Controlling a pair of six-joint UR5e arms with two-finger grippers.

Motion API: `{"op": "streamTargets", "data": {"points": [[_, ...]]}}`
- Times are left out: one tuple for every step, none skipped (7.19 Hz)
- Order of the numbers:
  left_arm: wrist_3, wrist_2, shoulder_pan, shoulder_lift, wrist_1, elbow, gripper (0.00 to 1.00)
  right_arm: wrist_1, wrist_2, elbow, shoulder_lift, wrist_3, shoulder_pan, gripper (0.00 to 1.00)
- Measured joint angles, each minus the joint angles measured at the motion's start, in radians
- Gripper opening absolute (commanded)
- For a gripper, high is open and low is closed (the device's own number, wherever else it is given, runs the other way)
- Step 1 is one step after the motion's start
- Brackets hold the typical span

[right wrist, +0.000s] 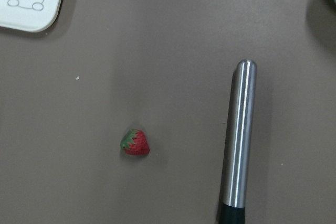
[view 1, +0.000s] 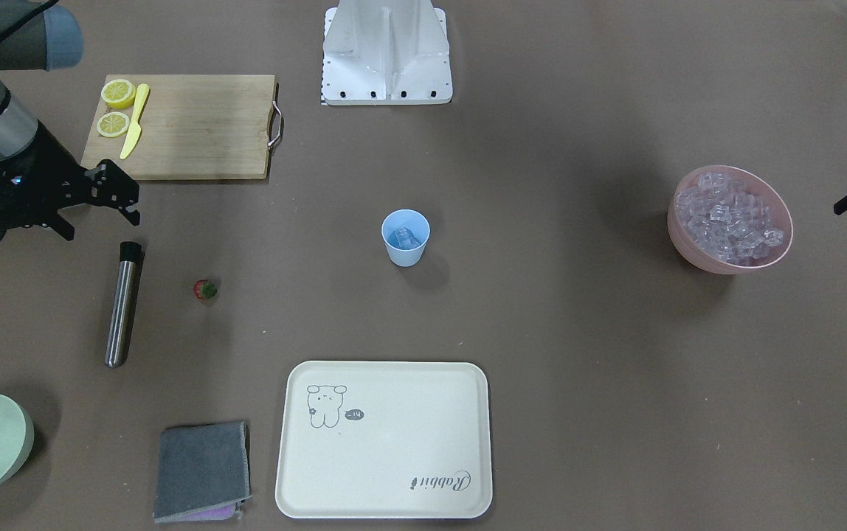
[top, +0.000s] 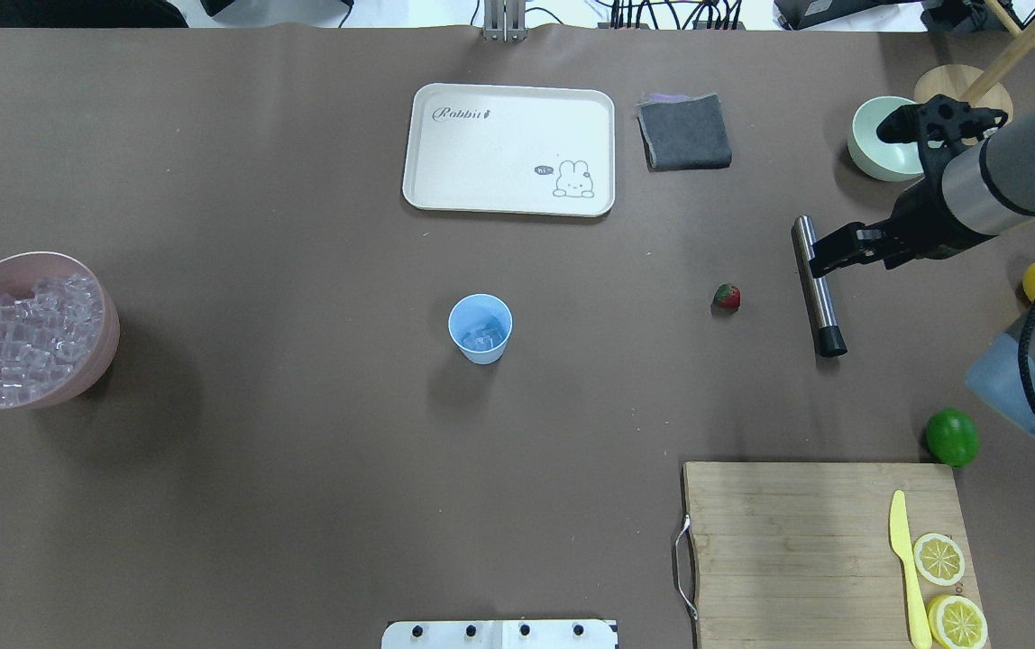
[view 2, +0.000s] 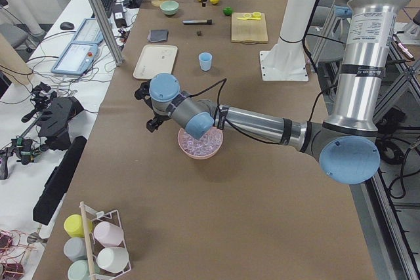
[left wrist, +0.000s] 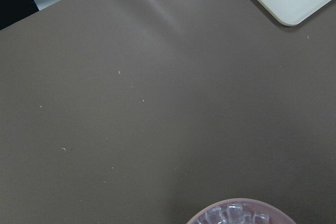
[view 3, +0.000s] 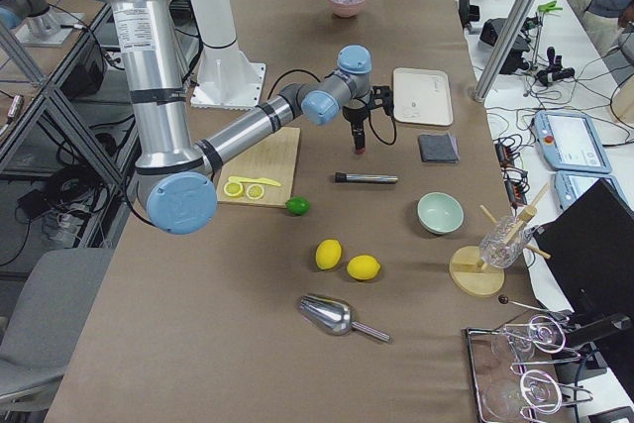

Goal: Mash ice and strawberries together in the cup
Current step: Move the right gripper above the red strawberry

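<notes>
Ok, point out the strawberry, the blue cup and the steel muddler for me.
strawberry (top: 727, 296), overhead exterior view, on its red body.
cup (view 1: 405, 257), exterior front-facing view, on its outer wall.
muddler (top: 819, 299), overhead exterior view, on its steel shaft.

The cup (top: 480, 328) is a small, plain, light-blue tumbler. It stands upright near the middle of the table (top: 301, 469), open end up, with a few clear cubes of ice (top: 484, 340) at its bottom. A large heap of ice cubes (top: 26, 338) fills a pink bowl (top: 110, 347) well apart from the cup, at the table's left end. 1 small red strawberry (top: 727, 296) with a green cap lies on the bare table, well to the cup's right.
</notes>
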Motion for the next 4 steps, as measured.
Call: {"op": "streamTargets", "data": {"points": [[0.016, -0.009, -0.033, 0.006, 0.000, 0.000, 0.97, 0.000, -0.036, -0.007, 0.021, 0.055, -0.047, 1.00], [0.032, -0.019, -0.052, 0.015, 0.000, 0.000, 0.97, -0.001, -0.077, -0.014, 0.038, 0.096, -0.093, 1.00], [0.040, -0.029, -0.062, 0.023, 0.000, 0.000, 0.97, -0.001, -0.113, -0.020, 0.053, 0.118, -0.124, 1.00], [0.043, -0.037, -0.066, 0.028, 0.000, 0.001, 0.97, -0.002, -0.132, -0.025, 0.062, 0.130, -0.140, 1.00]]}}
